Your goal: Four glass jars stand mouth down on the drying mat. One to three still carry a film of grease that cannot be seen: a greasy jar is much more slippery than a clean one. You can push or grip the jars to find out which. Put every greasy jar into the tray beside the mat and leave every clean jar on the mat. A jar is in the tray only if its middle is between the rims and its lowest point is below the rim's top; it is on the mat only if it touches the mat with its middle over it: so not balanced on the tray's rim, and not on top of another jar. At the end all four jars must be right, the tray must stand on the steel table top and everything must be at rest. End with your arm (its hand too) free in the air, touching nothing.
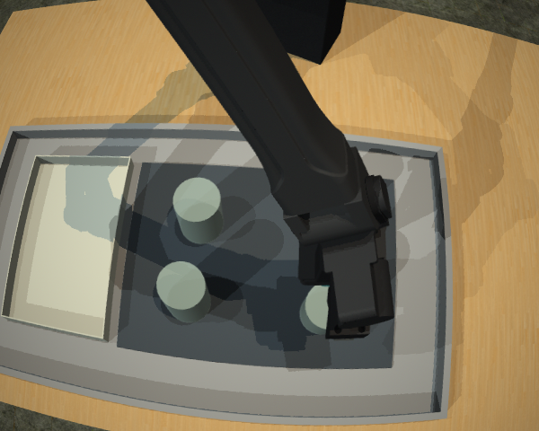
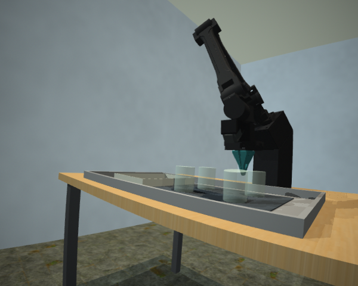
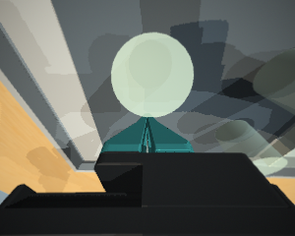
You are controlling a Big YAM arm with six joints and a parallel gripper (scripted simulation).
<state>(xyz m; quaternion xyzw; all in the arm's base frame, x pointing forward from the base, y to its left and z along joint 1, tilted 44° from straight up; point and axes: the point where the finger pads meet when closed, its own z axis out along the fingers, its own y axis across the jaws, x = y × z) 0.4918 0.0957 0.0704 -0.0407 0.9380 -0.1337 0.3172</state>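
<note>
The single black arm (image 2: 225, 74) rises from its base at the far right, folds at a high elbow and drops steeply, its wrist pointing straight down. The gripper (image 2: 243, 167) hangs below it with its teal fingers pressed together into a point, nothing between them.
</note>
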